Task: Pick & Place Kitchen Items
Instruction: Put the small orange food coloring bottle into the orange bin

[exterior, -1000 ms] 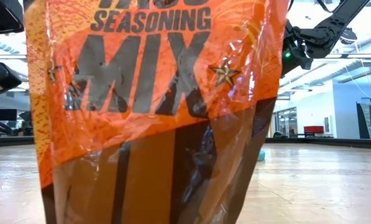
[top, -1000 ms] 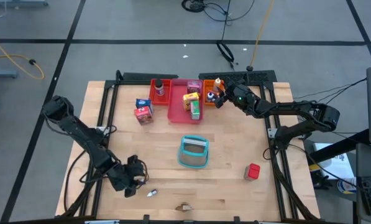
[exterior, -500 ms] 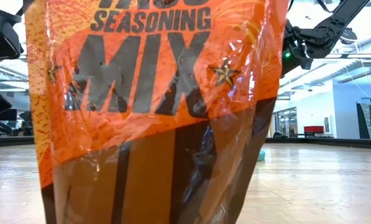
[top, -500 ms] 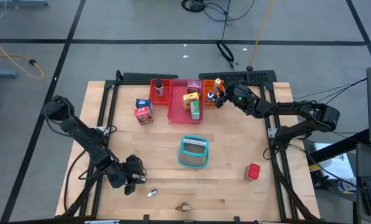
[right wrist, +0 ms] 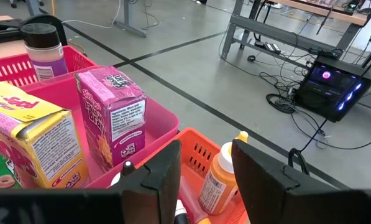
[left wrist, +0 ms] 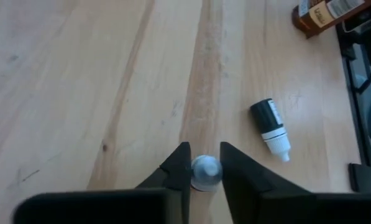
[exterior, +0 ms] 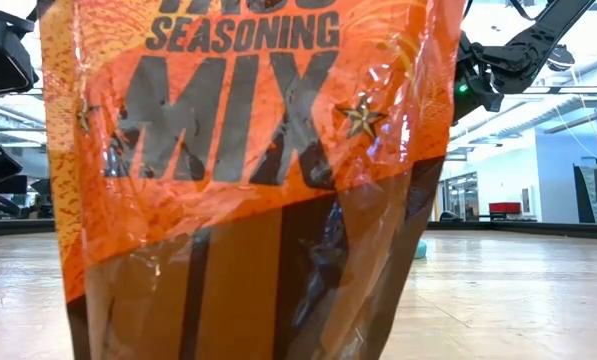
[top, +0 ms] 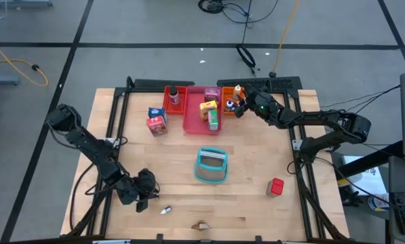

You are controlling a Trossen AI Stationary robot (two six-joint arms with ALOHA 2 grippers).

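Pinching a tiny pale cap-like ball (left wrist: 204, 172) between its two dark fingertips, the left gripper (left wrist: 203, 163) sits low over the near-left part of the wooden table (top: 256, 203), jaws drawn narrow around it. The piece looks light, hard and smooth, so it will probably roll or squirt out if squeezed off-centre; the hold wants to stay across its widest middle, fingers level.

Just beside it on the wood lies a small black-and-white bottle (left wrist: 271, 127) on its side, also light and apt to roll; its black body gives the surest grip.

The right gripper (right wrist: 206, 163) hovers at the far side over the orange tray (right wrist: 197, 149), jaws part-open and empty, straddling an orange bottle (right wrist: 218, 177) that stands upright there. The bottle seems stiff plastic, slick, best taken round the body below the cap.

In the neighbouring pink tray (right wrist: 153, 127) stand a pink carton (right wrist: 112, 115) and a yellow carton (right wrist: 33, 140), light cardboard that would crush under a hard squeeze. Near the middle lies the teal basket (top: 211, 166), with a red cube (top: 277, 186) to the near right.
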